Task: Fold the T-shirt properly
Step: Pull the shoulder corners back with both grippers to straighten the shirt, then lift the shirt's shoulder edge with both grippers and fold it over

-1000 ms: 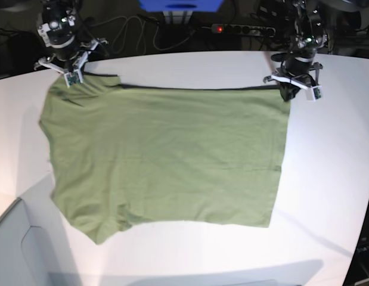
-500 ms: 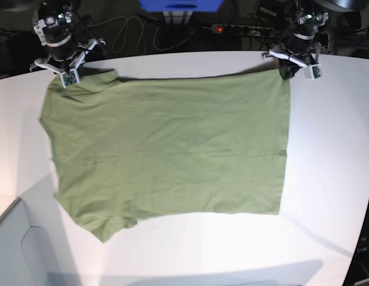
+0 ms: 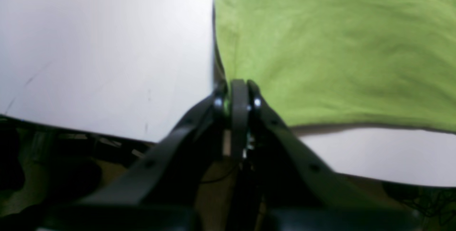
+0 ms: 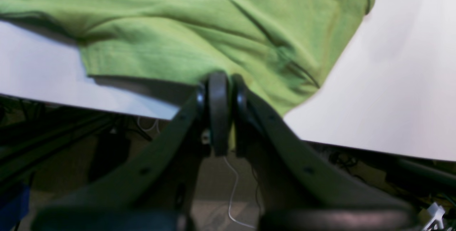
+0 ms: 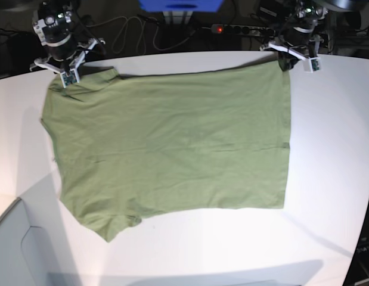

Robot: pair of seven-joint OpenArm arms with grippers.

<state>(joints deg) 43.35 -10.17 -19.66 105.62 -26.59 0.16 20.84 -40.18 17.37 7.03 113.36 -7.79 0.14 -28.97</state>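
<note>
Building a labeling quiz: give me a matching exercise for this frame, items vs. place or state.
Column 1:
1. left pincer
2. right pincer
3. T-shirt
4. table

Column 2:
A. white, bare at base view's right
B. shut on the shirt's far corner, base view's right
C. spread flat, green
D. shut on the shirt's sleeve end, base view's left

Pairs: 1-B, 2-D, 3-C, 4-A
</note>
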